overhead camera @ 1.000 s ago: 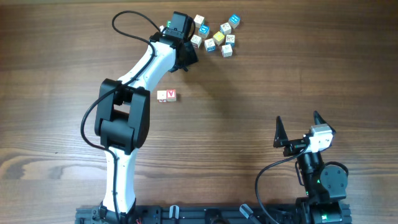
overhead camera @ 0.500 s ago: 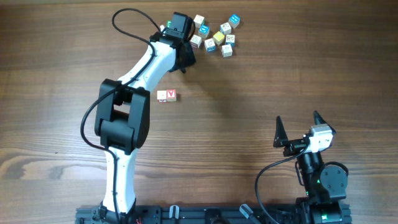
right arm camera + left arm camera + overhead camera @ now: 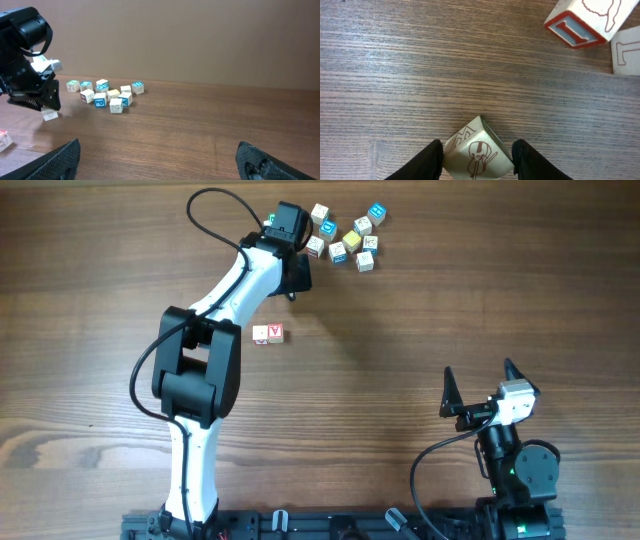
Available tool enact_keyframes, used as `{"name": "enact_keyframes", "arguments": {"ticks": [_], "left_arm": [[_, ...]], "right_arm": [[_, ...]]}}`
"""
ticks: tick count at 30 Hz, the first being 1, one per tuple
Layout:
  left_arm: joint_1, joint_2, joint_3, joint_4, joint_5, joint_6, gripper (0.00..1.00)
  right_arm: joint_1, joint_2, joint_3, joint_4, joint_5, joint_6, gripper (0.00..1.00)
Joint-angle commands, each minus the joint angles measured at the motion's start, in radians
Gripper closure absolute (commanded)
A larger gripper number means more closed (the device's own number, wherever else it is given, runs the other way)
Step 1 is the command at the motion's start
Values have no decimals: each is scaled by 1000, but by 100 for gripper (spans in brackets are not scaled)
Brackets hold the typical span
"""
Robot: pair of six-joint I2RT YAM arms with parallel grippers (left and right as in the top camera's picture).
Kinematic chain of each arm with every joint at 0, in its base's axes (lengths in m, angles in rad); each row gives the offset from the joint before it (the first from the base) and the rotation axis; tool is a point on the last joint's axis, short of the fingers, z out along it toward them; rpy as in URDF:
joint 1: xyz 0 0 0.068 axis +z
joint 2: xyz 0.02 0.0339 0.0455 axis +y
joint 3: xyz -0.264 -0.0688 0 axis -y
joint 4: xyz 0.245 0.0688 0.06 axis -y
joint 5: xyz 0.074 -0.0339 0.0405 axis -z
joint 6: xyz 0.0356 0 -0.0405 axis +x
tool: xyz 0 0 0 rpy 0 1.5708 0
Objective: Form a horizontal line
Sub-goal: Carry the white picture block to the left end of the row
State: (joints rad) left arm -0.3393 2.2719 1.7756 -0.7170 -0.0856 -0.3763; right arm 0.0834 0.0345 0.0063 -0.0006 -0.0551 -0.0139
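Observation:
My left gripper [image 3: 477, 157] is part open around a cream block with a red violin drawing [image 3: 476, 151], resting on the wood; in the overhead view the gripper [image 3: 292, 283] hangs below the block cluster. Several loose letter blocks [image 3: 348, 237] lie in a cluster at the back. Two blocks, a white one [image 3: 260, 334] and a red V one [image 3: 275, 332], sit side by side mid-table. My right gripper [image 3: 480, 388] is open and empty near the front right. The right wrist view shows the block [image 3: 50, 115] under the left gripper.
Two more blocks, one with a red-framed blue letter [image 3: 582, 20] and one with a red L outline [image 3: 626, 54], lie just ahead of the left gripper. The left arm [image 3: 215, 320] spans the table's left middle.
The left gripper has shifted slightly toward the front with the block not yet gripped. The right arm has not moved.

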Motion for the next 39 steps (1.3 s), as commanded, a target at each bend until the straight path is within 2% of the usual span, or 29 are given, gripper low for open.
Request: {"name": "enact_keyframes", "arguments": {"ticks": [1,5,7,14,16,17,22,26,29,36,39], "left_arm": [[3,-2,-4,-6,-17,52,50],[7,-2,-4,26,-18,148,47],[6,-2,-4,28,-16,149,45],[9,-2,-5,-30,-8,-267,52],[8,-2,-4,-29,-1,-294,53],[8,-2,-4,-29,-2,-294,53],[9,-2,-4,-29,-2,-294,70],[7,-2,-4,-32,-2,-281,64],[8,-2,-4,-23,-2,-165,59],[8,-3,-4,-6,-2,-98,71],[9,-38,-3,-6,-2,-98,69]], "right_arm": [[-5,-5,-1,2,-5,-11,0],[-5,-5,-1,2,-5,-11,0],[-5,-5,-1,2,-5,-11,0],[-5,-5,-1,2,-5,-11,0],[-5,-5,-1,2,-5,-11,0],[-5,-5,-1,2,-5,-11,0],[-5,-5,-1,2,-5,-11,0],[-5,-5,-1,2,-5,-11,0],[-5,-5,-1,2,-5,-11,0],[-5,-5,-1,2,-5,-11,0],[-5,-5,-1,3,-5,-11,0]]}}
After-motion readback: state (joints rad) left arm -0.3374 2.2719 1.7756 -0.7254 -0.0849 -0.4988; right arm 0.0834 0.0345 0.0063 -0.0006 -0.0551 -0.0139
